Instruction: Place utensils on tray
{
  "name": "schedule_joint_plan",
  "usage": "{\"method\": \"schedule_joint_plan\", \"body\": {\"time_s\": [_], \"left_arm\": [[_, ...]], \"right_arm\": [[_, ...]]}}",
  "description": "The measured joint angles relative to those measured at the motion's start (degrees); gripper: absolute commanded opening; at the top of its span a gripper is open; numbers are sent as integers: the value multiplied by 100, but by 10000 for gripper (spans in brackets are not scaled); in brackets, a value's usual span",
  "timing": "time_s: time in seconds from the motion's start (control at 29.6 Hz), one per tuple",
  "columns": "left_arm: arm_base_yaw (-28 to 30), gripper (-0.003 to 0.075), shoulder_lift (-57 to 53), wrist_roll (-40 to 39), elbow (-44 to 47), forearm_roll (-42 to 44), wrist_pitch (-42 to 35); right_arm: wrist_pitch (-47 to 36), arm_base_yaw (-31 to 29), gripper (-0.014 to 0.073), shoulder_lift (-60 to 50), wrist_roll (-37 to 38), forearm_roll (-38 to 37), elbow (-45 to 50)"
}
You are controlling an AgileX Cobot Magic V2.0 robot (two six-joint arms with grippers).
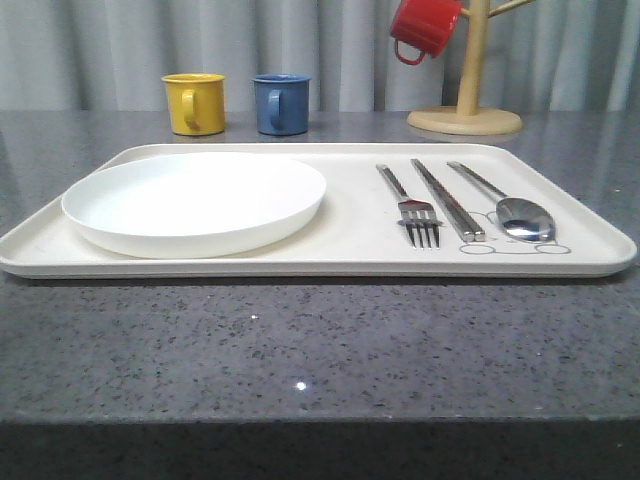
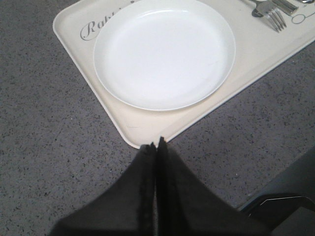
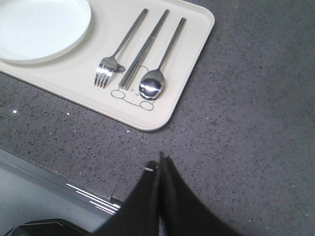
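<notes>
- Speckled grey stone counter [image 1: 300, 350] is seen nearest, bare.
- Left gripper [image 2: 156, 145] and right gripper [image 3: 160, 162] fingers are pressed closed, holding nothing.
- Round white plate [image 1: 195, 200], silver fork [image 1: 410, 200], flat chopsticks [image 1: 447, 200] and oval-bowled spoon [image 1: 510, 208] lie on the cream rectangular tray [image 1: 350, 262].
- Placement is judged complete; nothing further is called for.

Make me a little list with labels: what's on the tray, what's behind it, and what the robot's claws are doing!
tray: cream, on grey table
on tray, left: white plate
on tray, right: fork, chopsticks, spoon, side by side
behind tray: yellow mug, blue mug
on wooden stand: red mug
left claw: shut, empty
right claw: shut, empty
</notes>
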Motion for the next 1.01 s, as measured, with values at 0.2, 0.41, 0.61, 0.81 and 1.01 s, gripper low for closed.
{"method": "schedule_joint_plan", "body": {"time_s": [0.2,0.41,0.61,0.81,1.01], "left_arm": [[0,-18,0,0,0,0,-20],[0,-18,0,0,0,0,-23],[-37,-18,-134,0,13,0,-32],[177,-18,-415,0,13,-12,-32],[823,-18,-962,0,76,205,-72]], "right_arm": [[0,0,-69,0,0,0,0],[0,0,-69,0,0,0,0],[-11,0,-69,0,0,0,0],[-22,0,-69,0,0,0,0],[-22,0,-69,0,0,0,0]]}}
